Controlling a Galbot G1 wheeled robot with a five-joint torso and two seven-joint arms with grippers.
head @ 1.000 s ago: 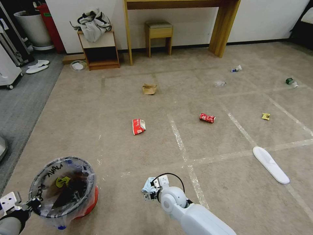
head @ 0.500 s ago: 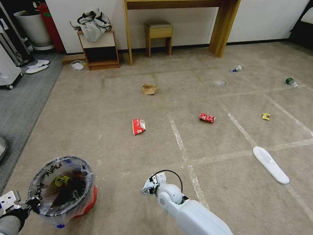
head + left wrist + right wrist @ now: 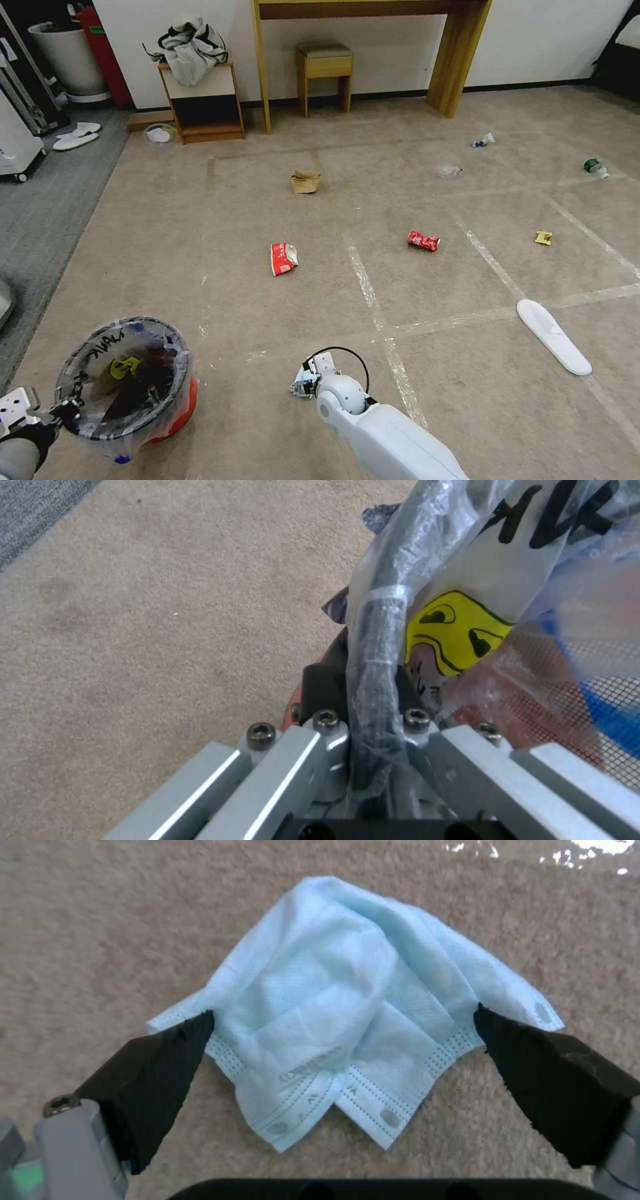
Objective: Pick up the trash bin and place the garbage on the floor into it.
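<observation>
Right gripper (image 3: 343,1040) low over carpet floor (image 3: 467,373), fingers (image 3: 153,1075) spread wide astride crumpled blue mask (image 3: 353,1010), not yet pinching. Left gripper (image 3: 373,740) clamped on rim of trash bin (image 3: 127,380), held front-left. Risks: thin fabric may slip between closing tips; pads may snag carpet pile; bin may tilt in rim-only hold.
</observation>
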